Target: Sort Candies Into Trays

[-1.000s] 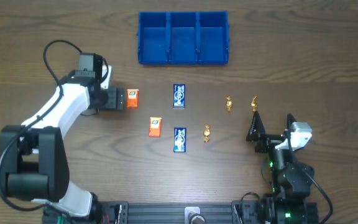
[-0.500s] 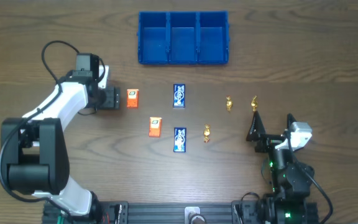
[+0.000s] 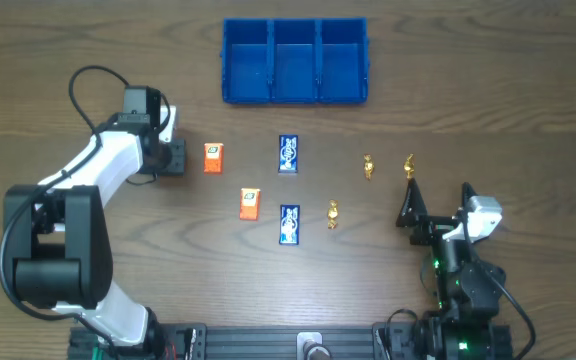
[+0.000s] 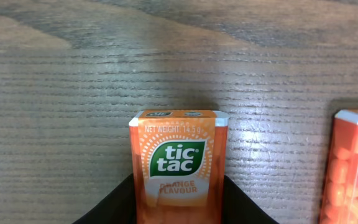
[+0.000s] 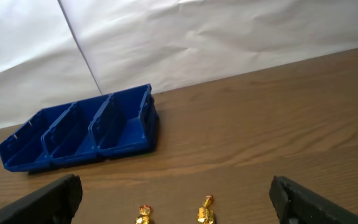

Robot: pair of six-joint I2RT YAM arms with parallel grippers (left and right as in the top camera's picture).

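Your landmark is the blue three-bin tray [image 3: 295,98], all bins empty. Off its left end, nearer the arm bases, the left gripper [image 3: 188,158] is closing. The right gripper [image 3: 436,198], off the tray's right end, gapes. An orange mint box [image 4: 178,162] lies flat between the left jaws. I judge this the pickup step: clamp it, lift, and carry it to a bin.

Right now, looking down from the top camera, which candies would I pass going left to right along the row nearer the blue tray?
orange box → blue packet → gold candy → second gold candy
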